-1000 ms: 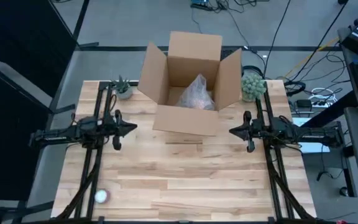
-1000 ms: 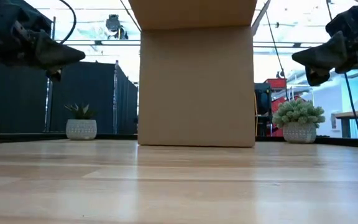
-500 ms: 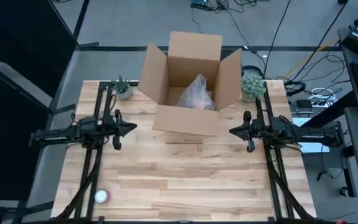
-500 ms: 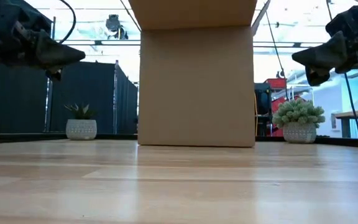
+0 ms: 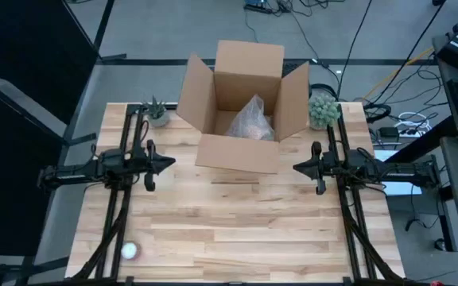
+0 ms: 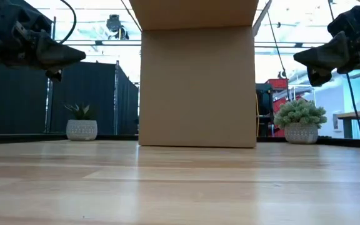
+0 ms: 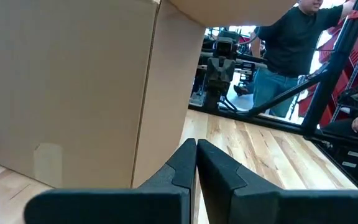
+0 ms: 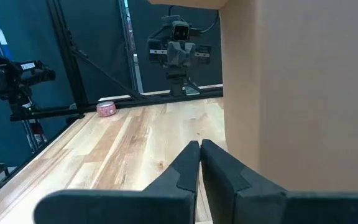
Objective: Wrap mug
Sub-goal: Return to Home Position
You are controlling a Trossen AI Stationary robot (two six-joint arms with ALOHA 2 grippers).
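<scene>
wrapped mug in box, arms apart and empty

high view: the bubble-wrapped mug (image 5: 251,119) lies inside the cardboard box (image 5: 237,155), flaps up, at the table's far middle. the left gripper (image 5: 170,164) and right gripper (image 5: 296,168) hang on either side, tips pointing inward.
low view: only the box's front wall shows; the bundle is hidden.
left wrist view: jaws clenched on nothing; a person (image 7: 291,43) stands beyond the table.
right wrist view: jaws pressed together, empty; a pink roll (image 8: 106,109) lies near the table edge.
</scene>
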